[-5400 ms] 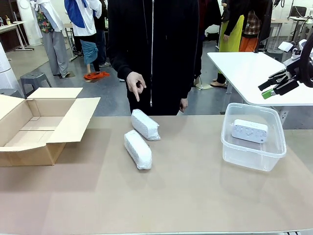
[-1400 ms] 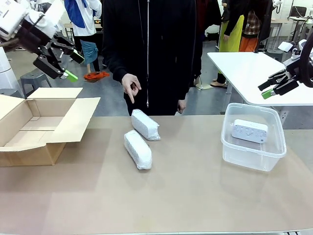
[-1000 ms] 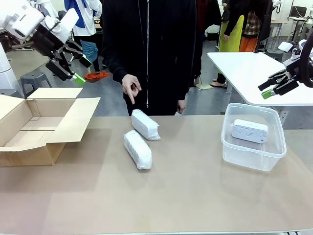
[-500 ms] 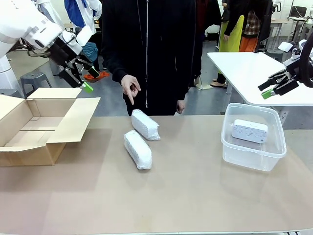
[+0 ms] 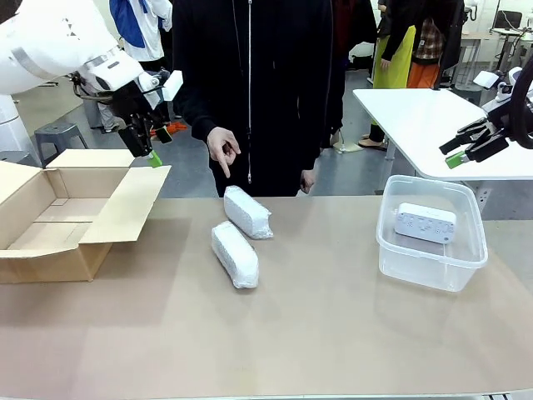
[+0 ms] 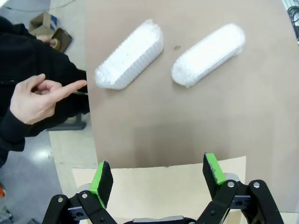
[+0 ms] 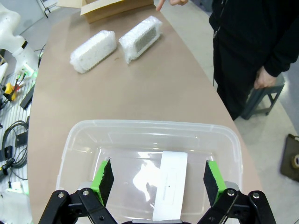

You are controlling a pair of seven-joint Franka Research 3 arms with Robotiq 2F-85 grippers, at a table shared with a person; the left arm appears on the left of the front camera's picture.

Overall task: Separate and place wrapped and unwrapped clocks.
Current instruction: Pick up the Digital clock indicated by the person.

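Observation:
Two wrapped clocks lie mid-table, one (image 5: 247,212) near the far edge and one (image 5: 234,253) just in front of it; the left wrist view looks down on both (image 6: 131,55) (image 6: 209,54). The unwrapped clock (image 5: 425,222) is a bare white block inside the clear tub (image 5: 386,250), seen from above in the right wrist view (image 7: 169,184). My left gripper (image 5: 158,146) hangs open in the air over the cardboard box's right flap (image 6: 159,186), left of the bundles. My right gripper (image 5: 455,149) is open, high above the tub (image 7: 154,126). A person's hand (image 5: 223,148) points down at the far bundle.
An open cardboard box (image 5: 67,212) stands at the table's left end, its flaps spread. The person stands close against the far edge, the other hand (image 7: 264,79) hanging by the side. A white table (image 5: 433,125) stands behind on the right.
My left arm has swung right and down, from out of view at the left to over the box's right flap. The right arm, the clocks and the pointing hand have stayed put.

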